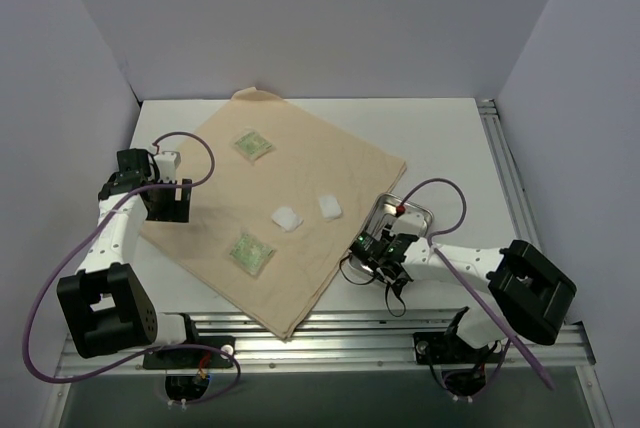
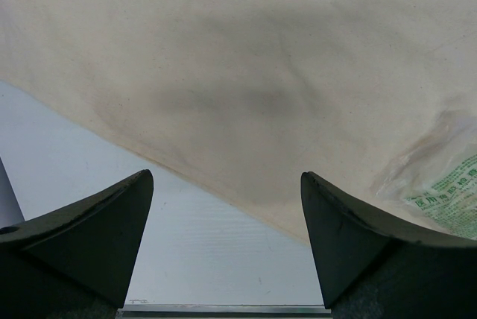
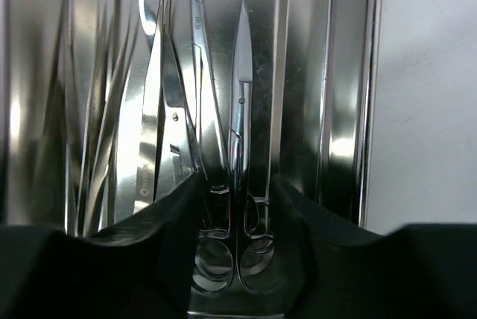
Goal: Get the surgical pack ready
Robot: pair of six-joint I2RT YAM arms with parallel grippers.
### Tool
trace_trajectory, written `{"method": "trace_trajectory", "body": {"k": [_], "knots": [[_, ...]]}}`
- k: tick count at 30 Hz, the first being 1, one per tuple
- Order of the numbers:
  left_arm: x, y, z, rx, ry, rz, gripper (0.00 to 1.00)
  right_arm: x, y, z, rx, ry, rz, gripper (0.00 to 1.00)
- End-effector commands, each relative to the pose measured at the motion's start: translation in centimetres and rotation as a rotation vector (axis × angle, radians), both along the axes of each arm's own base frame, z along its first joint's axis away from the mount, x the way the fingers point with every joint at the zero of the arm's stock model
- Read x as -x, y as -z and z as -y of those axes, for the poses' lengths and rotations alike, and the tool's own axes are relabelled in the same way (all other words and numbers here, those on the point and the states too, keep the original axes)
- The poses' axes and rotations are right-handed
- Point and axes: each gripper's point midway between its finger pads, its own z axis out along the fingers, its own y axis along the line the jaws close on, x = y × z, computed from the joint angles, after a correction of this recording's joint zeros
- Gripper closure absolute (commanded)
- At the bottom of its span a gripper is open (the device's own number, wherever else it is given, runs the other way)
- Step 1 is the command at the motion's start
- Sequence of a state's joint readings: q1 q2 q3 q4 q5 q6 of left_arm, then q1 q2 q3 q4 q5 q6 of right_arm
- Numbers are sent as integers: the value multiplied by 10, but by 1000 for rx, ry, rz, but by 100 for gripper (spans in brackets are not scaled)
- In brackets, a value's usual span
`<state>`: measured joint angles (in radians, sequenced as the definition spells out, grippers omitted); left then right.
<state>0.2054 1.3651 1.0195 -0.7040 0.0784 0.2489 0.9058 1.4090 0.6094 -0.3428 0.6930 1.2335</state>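
Now, the left gripper hangs wide open over the left edge of the tan cloth, which lies spread flat with two gauze pads and two green packets on it. Right gripper, jaws narrow, straddles the ring handles of the scissors in the steel tray beside the cloth; gripping or not, can't tell.

Table: cloth sheet spread over its left and middle.
On the sheet: far packet at the far side; near packet at the near side; two gauze pads side by side between them, toward the right.
Tray: on the table, just right of the sheet.
In the tray: instruments lying lengthwise, side by side.
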Motion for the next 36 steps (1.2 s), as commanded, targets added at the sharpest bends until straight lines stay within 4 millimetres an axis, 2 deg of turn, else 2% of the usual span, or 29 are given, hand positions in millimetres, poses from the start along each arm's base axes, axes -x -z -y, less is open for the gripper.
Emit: {"method": "trace_trajectory", "body": {"k": [1, 3, 5, 6, 8, 9, 10, 11, 12, 13, 14, 15, 16, 17, 19, 20, 21, 22, 23, 26, 28, 31, 36], "knots": [[-7, -13, -2, -24, 10, 61, 10, -4, -20, -4, 25, 5, 41, 61], [-7, -15, -3, -25, 12, 64, 10, -8, -34, -10, 22, -4, 61, 55], [-6, -15, -2, -27, 14, 62, 10, -12, -51, -15, 49, -40, 83, 53], [-7, -17, -2, -26, 20, 64, 10, -21, -69, -28, 32, -61, 116, 52], [-5, -17, -1, -19, 20, 59, 10, -29, -92, -44, 58, -150, 131, 49], [-6, -18, 0, -17, 23, 60, 10, -40, -112, -62, 24, -198, 156, 47], [-6, -20, 0, -16, 24, 59, 10, -44, -122, -76, 8, -263, 157, 41], [-6, -22, 0, -14, 20, 62, 10, -55, -136, -104, -63, -341, 198, 40], [-6, -22, 0, -12, 18, 60, 10, -54, -147, -133, -90, -525, 167, 39], [-5, -24, 0, -12, 15, 60, 10, -55, -149, -156, -117, -630, 160, 37], [-5, -25, 0, -11, 13, 60, 10, -60, -161, -183, -177, -722, 202, 36], [-4, -26, 0, -11, 11, 60, 10, -52, -162, -209, -204, -882, 179, 36], [-2, -25, 1, -9, 7, 54, 10, -56, -163, -234, -231, -959, 189, 34], [-1, -26, 1, -13, 9, 55, 10, -56, -164, -251, -250, -1029, 195, 34], [2, -26, 0, -17, 0, 47, 10, -45, -155, -283, -286, -1209, 154, 33], [5, -26, -2, -25, -6, 44, 10, -50, -146, -302, -290, -1252, 141, 33], [5, -26, -3, -30, -10, 44, 10, -51, -138, -312, -287, -1287, 121, 33], [6, -25, -3, -35, -13, 40, 10, -49, -114, -324, -281, -1344, 66, 33], [7, -25, -5, -38, -21, 36, 10, -53, -121, -337, -295, -1373, 85, 33], [9, -20, -8, -52, -38, 13, 10, -52, -101, -363, -328, -1465, 50, 33], [10, -18, -10, -55, -46, 3, 10, -53, -89, -370, -335, -1487, 31, 33], [9, -16, -15, -78, -60, -8, 10, -53, -59, -375, -326, -1516, -41, 34], [5, -16, -16, -76, -68, -8, 10, -44, -37, -378, -386, -1535, -96, 36]]}}
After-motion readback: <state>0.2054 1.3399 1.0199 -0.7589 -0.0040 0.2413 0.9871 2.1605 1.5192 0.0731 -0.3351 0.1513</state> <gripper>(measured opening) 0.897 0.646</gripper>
